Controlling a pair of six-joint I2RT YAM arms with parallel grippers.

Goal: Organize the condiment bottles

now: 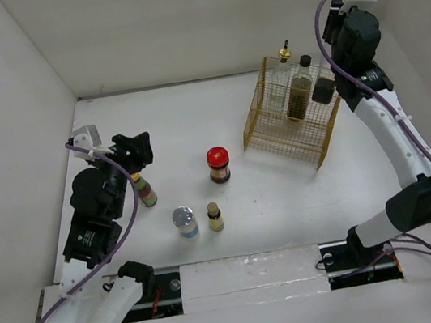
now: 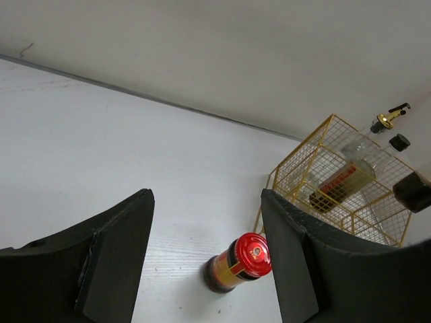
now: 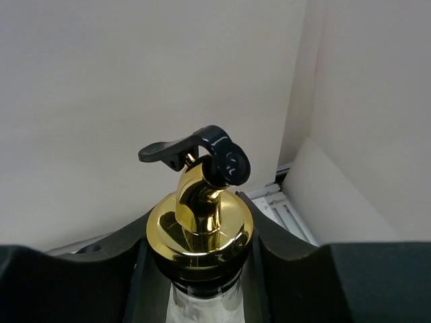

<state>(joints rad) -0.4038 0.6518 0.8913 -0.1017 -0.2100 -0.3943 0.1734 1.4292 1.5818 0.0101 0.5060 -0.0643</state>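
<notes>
Seating a spouted bottle while four wait outside

I am straddling the gold-spouted bottle point(image 3: 200, 232) with my right gripper point(image 3: 200, 286). Its gold collar is filling the gap between the jaws, though I cannot tell whether they are pinching it or merely flanking it. The top view is showing a tall clear bottle point(image 1: 278, 90) and a dark-filled bottle point(image 1: 301, 99) standing inside the gold wire basket point(image 1: 278, 139). Mine is another one beside them, so I am judging this as the placing step. Next I am needing to part these jaws and back off without snagging the spout lever, the neighbour or the wire rim. Walls are standing near beyond them.

My left gripper point(image 2: 204, 194) is hanging open and empty. The red-lidded jar point(image 2: 246, 259) is standing ahead of its jaws, slightly right, with bare table point(image 2: 101, 134) running on toward the basket. The colourful-labelled bottle point(image 1: 147, 190) is sitting just behind them; the silver-lidded jar point(image 1: 185, 222) and small yellow bottle point(image 1: 215, 216) are waiting further back.
</notes>
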